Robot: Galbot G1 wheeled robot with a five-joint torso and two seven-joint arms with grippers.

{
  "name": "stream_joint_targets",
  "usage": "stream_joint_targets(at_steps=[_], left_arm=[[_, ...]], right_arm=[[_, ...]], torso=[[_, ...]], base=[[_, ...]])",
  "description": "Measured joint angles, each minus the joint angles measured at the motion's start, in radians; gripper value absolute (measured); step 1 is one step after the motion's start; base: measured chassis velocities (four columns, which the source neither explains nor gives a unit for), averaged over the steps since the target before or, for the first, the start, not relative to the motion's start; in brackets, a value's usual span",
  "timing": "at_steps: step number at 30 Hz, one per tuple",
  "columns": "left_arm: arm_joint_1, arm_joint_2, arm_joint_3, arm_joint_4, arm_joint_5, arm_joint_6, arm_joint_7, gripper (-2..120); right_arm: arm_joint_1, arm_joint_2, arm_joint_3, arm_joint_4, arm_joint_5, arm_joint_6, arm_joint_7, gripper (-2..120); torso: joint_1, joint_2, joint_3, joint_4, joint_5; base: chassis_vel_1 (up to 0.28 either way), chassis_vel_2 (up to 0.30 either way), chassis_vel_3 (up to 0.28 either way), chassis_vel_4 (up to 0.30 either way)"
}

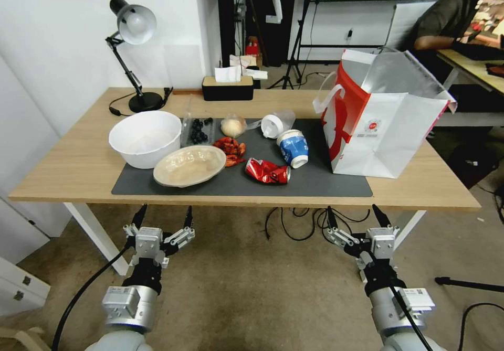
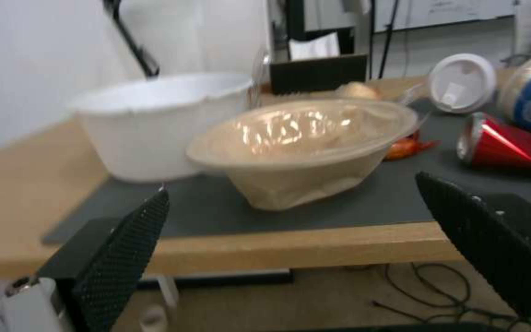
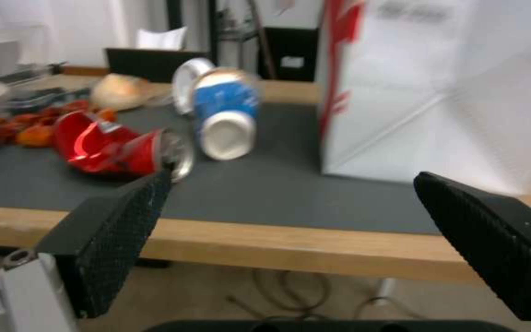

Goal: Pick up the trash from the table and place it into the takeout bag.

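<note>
Nothing is bagged yet: the can (image 1: 268,171), cup (image 1: 293,148) and bowl (image 1: 189,166) lie on our worktop (image 1: 79,167), the bag (image 1: 386,117) at three o'clock. Our left pincer (image 1: 162,217) and right pincer (image 1: 355,215) hang spread wide, empty, below its near edge.

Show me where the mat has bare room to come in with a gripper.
Free: the mat's front strip between the can and the bag, and its front left corner below the white bowl. Crowded: the middle and back, where beige bowl, blue cup, lidded cup and wrapped lump sit close together.
</note>
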Motion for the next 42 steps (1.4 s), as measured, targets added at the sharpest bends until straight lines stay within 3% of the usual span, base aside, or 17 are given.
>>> stream_joint_targets(at_steps=[1, 4, 7, 19, 31, 39, 42], left_arm=[[0.0, 0.0, 0.0, 0.0, 0.0, 0.0, 0.0, 100], [-0.115, -0.062, 0.061, 0.074, -0.086, 0.125, -0.087, 100], [-0.125, -0.068, 0.062, 0.091, -0.1, 0.124, -0.095, 100], [-0.102, -0.068, 0.056, 0.084, -0.096, 0.082, -0.093, 100], [-0.09, -0.064, 0.044, 0.071, -0.09, 0.074, -0.087, 100], [-0.067, -0.067, 0.046, 0.064, -0.02, 0.053, -0.062, 100], [-0.068, -0.067, 0.041, 0.064, -0.02, 0.05, -0.062, 100]], right_arm=[[0.0, 0.0, 0.0, 0.0, 0.0, 0.0, 0.0, 100], [0.151, -0.05, -0.08, -0.105, 0.086, -0.117, -0.016, 100], [0.223, -0.074, -0.117, -0.155, 0.127, -0.172, -0.024, 100], [0.272, -0.097, -0.111, -0.214, 0.176, -0.084, -0.025, 100], [0.258, -0.092, -0.11, -0.197, 0.171, -0.077, -0.02, 100], [0.239, -0.096, -0.111, -0.179, 0.147, -0.077, -0.018, 100], [0.258, -0.106, -0.116, -0.194, 0.167, -0.019, -0.032, 100]], torso=[[0.0, 0.0, 0.0, 0.0, 0.0], [0.001, 0.0, 0.0, -0.0006, -0.0001], [0.001, 0.0, 0.0, 0.0004, 0.0004], [0.0, 0.0, 0.0, 0.0, -0.0001], [0.0, 0.0, 0.0, 0.0, -0.0001], [0.0, 0.0, 0.0, 0.0, -0.0002], [0.0, 0.0, 0.0, -0.0002, -0.0002]], base=[[0.0, 0.0, 0.0, 0.0], [0.0, 0.0, 0.0, 0.0], [0.0, 0.0, 0.0, 0.0], [0.0, 0.0, 0.0, 0.0], [0.0, 0.0, 0.0, 0.0], [0.0, 0.0, 0.0, 0.0], [0.0, 0.0, 0.0, 0.0]])
